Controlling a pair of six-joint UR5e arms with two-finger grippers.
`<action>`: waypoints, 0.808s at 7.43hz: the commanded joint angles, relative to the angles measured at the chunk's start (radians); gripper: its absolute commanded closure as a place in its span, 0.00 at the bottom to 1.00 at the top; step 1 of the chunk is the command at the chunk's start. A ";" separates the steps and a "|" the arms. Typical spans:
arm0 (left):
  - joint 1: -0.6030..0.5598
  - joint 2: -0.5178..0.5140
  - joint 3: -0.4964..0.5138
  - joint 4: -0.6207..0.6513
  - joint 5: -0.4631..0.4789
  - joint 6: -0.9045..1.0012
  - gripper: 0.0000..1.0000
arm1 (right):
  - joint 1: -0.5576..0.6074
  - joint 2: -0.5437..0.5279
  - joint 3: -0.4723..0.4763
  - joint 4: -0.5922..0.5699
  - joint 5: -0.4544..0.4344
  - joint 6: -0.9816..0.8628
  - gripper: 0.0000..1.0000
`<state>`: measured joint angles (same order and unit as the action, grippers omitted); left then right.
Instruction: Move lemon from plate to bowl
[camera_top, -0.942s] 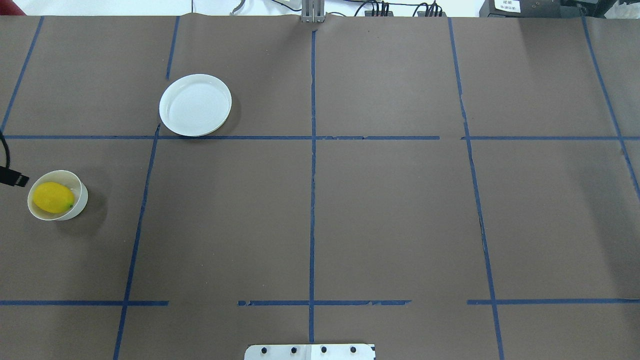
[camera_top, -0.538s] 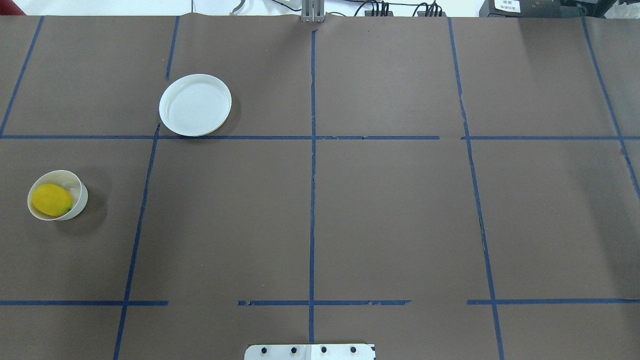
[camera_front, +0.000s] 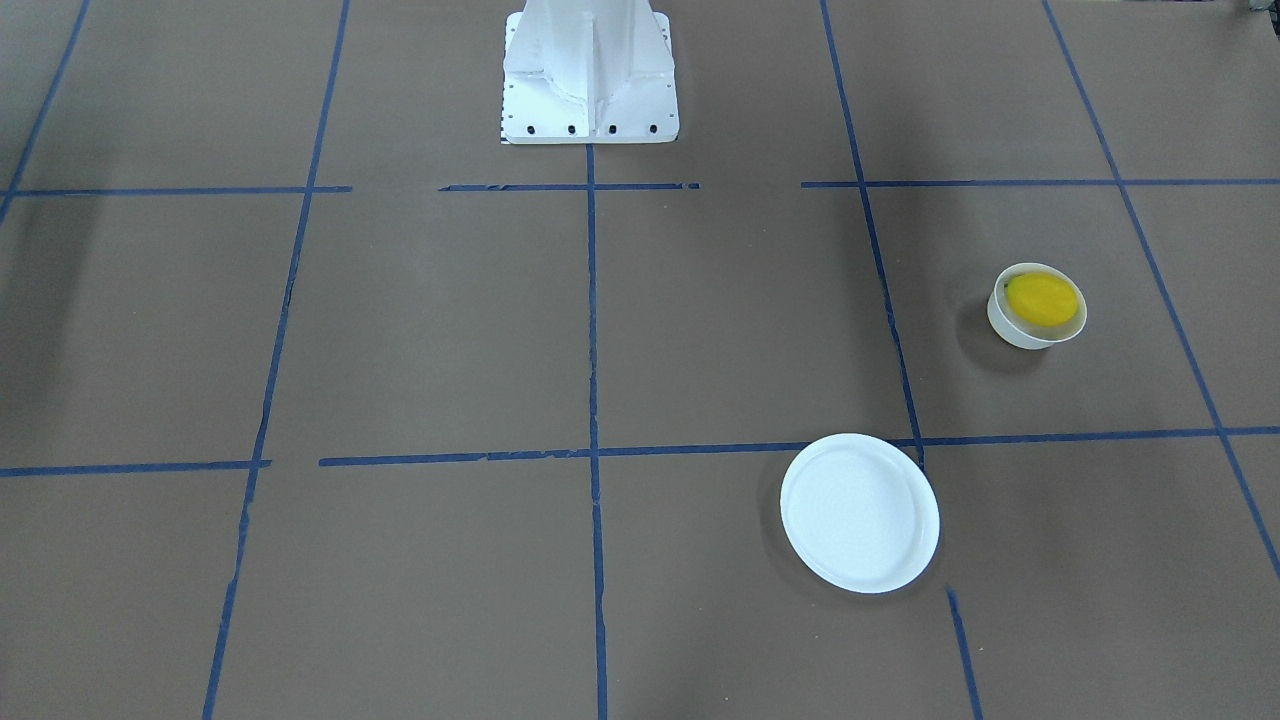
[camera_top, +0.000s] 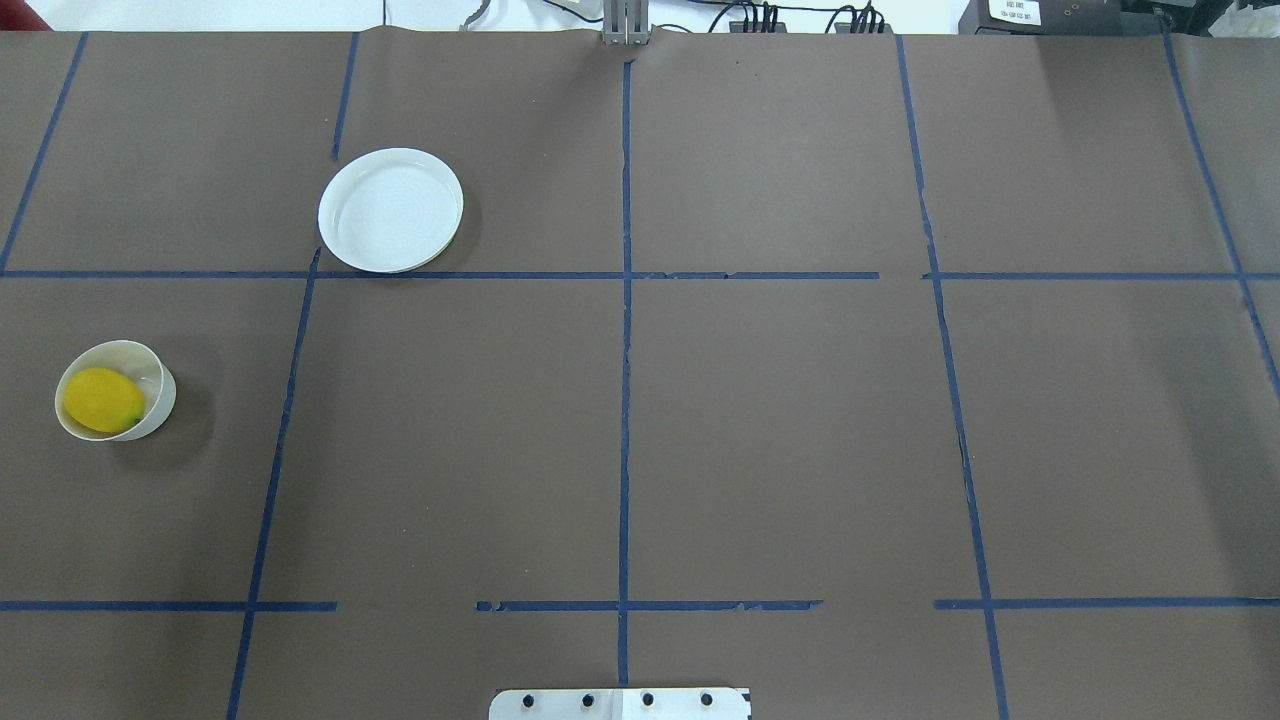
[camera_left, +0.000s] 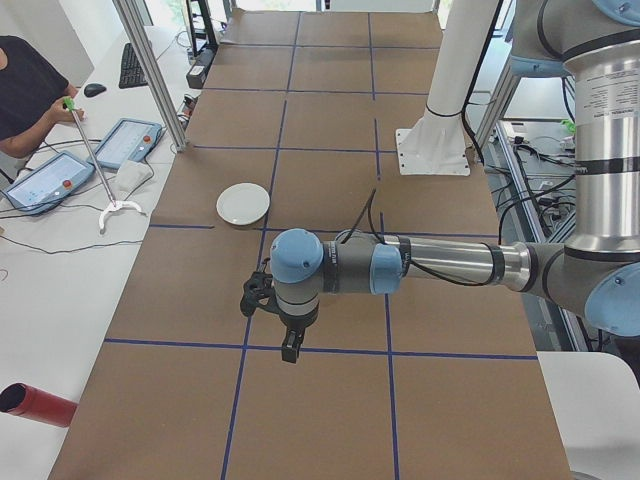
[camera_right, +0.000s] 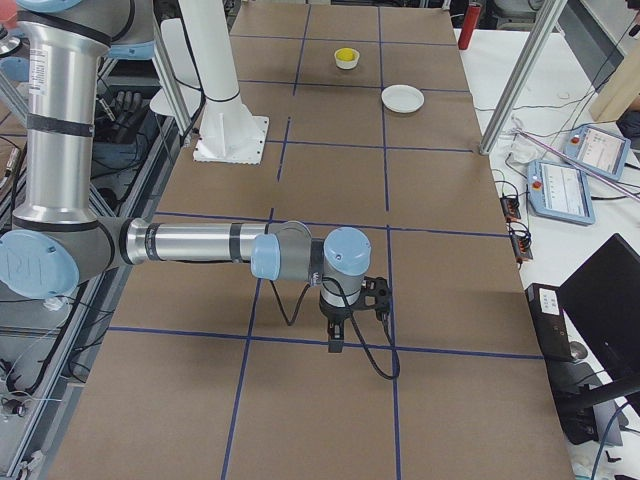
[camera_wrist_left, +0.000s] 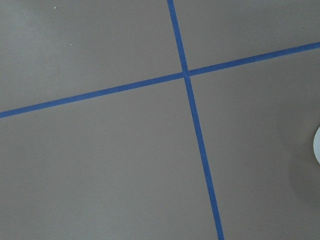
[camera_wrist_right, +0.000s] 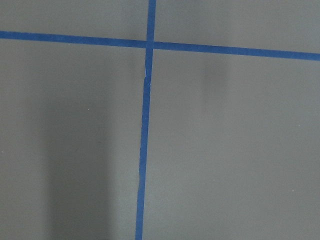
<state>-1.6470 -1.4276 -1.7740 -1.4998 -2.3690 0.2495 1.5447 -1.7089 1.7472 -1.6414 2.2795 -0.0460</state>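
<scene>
The yellow lemon (camera_top: 101, 400) lies inside the small deep white bowl (camera_top: 160, 392) at the table's left; both also show in the front view, the lemon (camera_front: 1042, 298) in the bowl (camera_front: 1030, 330). The flat white plate (camera_top: 390, 210) sits empty farther back, and in the front view (camera_front: 859, 512). My left gripper (camera_left: 290, 345) shows only in the exterior left view, hanging above the table, and I cannot tell whether it is open or shut. My right gripper (camera_right: 335, 335) shows only in the exterior right view, likewise above the table; I cannot tell its state.
The brown table cover carries a grid of blue tape lines (camera_top: 625, 350). The robot's white base plate (camera_front: 590, 100) stands at the near middle edge. A person and tablets (camera_left: 125, 140) are on a side table beyond the table's edge.
A black part of the left arm that showed at the left edge beside the bowl has moved out of the overhead view. The lemon has settled slightly in the bowl.
</scene>
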 joint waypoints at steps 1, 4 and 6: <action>0.000 0.018 0.002 0.006 -0.033 -0.001 0.00 | 0.000 0.000 0.000 0.000 0.000 0.000 0.00; -0.004 -0.046 -0.012 0.139 -0.013 -0.109 0.00 | 0.000 0.000 0.000 0.000 0.000 0.000 0.00; -0.007 -0.056 -0.012 0.136 0.060 -0.144 0.00 | 0.000 0.000 0.000 0.000 0.000 0.000 0.00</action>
<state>-1.6525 -1.4718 -1.7853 -1.3730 -2.3373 0.1322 1.5447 -1.7088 1.7472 -1.6414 2.2795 -0.0460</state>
